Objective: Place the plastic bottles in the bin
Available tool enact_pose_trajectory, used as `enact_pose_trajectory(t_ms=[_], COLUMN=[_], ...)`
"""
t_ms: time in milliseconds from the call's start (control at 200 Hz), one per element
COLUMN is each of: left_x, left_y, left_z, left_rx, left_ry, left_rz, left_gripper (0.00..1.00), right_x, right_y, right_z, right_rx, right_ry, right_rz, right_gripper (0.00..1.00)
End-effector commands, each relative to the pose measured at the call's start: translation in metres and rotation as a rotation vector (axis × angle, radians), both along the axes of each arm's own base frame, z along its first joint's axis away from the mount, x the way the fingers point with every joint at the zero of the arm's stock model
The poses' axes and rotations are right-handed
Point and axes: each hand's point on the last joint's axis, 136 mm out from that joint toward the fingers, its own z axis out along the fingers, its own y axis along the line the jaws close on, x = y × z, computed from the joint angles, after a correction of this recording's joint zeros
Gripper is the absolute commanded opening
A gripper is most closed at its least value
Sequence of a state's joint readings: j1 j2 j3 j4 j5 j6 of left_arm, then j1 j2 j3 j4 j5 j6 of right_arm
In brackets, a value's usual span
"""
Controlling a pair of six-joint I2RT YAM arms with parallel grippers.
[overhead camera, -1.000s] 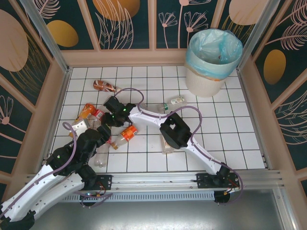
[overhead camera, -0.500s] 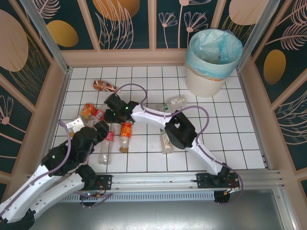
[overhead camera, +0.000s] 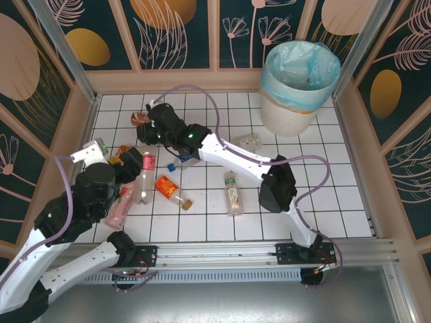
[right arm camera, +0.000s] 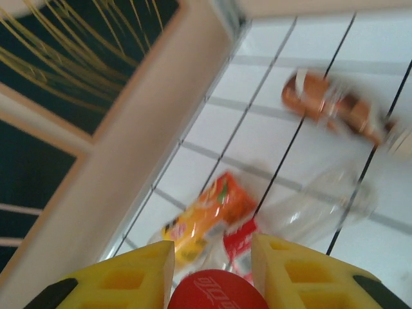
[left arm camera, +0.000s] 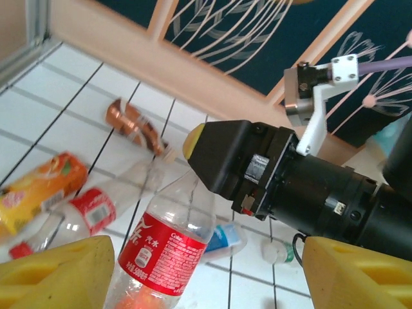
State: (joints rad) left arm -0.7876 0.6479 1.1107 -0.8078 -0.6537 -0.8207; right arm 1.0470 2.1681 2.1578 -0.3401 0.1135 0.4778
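My right gripper [overhead camera: 151, 142] reaches far to the left, and in its own view [right arm camera: 212, 261] its yellow fingers are shut on the red cap [right arm camera: 217, 293] of a clear bottle with a red label [left arm camera: 166, 248]. That bottle [overhead camera: 146, 162] hangs tilted between the wide-apart fingers of my left gripper [left arm camera: 206, 283], close to the left finger and well clear of the right one. Loose plastic bottles lie below: a crumpled brown one [overhead camera: 140, 119], an orange one [overhead camera: 122, 153] and another orange one [overhead camera: 169, 189]. The bin [overhead camera: 286, 114], lined with blue, stands at the far right.
A green-labelled bottle [overhead camera: 232, 196] lies mid-floor, a pale one [overhead camera: 248, 141] nearer the bin and a pinkish one [overhead camera: 121, 205] beside my left arm. A blue-labelled bottle [left arm camera: 225, 235] lies under the right wrist. Wooden walls close in the left side [right arm camera: 116, 141].
The right arm has risen and moved back with the red-capped bottle in its jaws. The left arm has followed up and left. The orange bottle has rolled aside.
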Motion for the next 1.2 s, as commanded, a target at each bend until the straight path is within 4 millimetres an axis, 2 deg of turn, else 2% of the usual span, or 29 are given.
enact_pose_trajectory(t_ms=[0, 85, 200, 365, 455, 556, 611, 641, 651, 686, 791, 891, 991, 1086, 1196], left_x=[0.015, 0.028, 0.048, 0.074, 0.089, 0.103, 0.11, 0.113, 0.113, 0.117, 0.123, 0.128, 0.131, 0.133, 0.134], left_y=[-0.014, -0.038, -0.076, -0.13, -0.154, -0.178, -0.193, -0.2, -0.203, -0.21, -0.227, -0.235, -0.238, -0.24, -0.24], left_z=[0.031, 0.04, 0.04, 0.038, 0.039, 0.042, 0.045, 0.046, 0.047, 0.048, 0.053, 0.053, 0.047, 0.035, 0.02], left_rx=[0.111, 0.145, 0.161, 0.174, 0.196, 0.209, 0.206, 0.206, 0.204, 0.206, 0.218, 0.242, 0.261, 0.278, 0.297], left_ry=[-0.078, -0.095, -0.106, -0.134, -0.147, -0.159, -0.166, -0.171, -0.175, -0.181, -0.204, -0.211, -0.214, -0.203, -0.187], left_rz=[-0.049, -0.117, -0.215, -0.351, -0.404, -0.452, -0.487, -0.506, -0.513, -0.531, -0.582, -0.6, -0.606, -0.614, -0.617], left_gripper=[0.76, 0.75, 0.75, 0.75, 0.75, 0.75, 0.75, 0.75, 0.75, 0.75, 0.74, 0.75, 0.75, 0.76, 0.77], right_x=[0.017, 0.032, 0.049, 0.061, 0.065, 0.078, 0.09, 0.093, 0.096, 0.106, 0.128, 0.147, 0.173, 0.19, 0.197], right_y=[-0.055, -0.099, -0.166, -0.275, -0.333, -0.393, -0.422, -0.43, -0.44, -0.456, -0.482, -0.495, -0.501, -0.495, -0.482], right_z=[0.124, 0.168, 0.221, 0.297, 0.326, 0.342, 0.342, 0.341, 0.341, 0.336, 0.319, 0.297, 0.266, 0.233, 0.197], right_rx=[-0.001, -0.083, -0.18, -0.241, -0.26, -0.307, -0.342, -0.347, -0.36, -0.386, -0.432, -0.478, -0.526, -0.584, -0.588], right_ry=[-0.355, -0.526, -0.711, -0.916, -0.981, -1.012, -1.01, -1.007, -1.005, -0.991, -0.941, -0.897, -0.818, -0.727, -0.616], right_rz=[-0.178, -0.323, -0.529, -0.849, -1.002, -1.149, -1.211, -1.223, -1.243, -1.267, -1.281, -1.284, -1.254, -1.211, -1.166], right_gripper=[0.0, 0.0, 0.0, 0.0, 0.0, 0.0, 0.0, 0.0, 0.0, 0.0, 0.0, 0.0, 0.0, 0.0, 0.0])
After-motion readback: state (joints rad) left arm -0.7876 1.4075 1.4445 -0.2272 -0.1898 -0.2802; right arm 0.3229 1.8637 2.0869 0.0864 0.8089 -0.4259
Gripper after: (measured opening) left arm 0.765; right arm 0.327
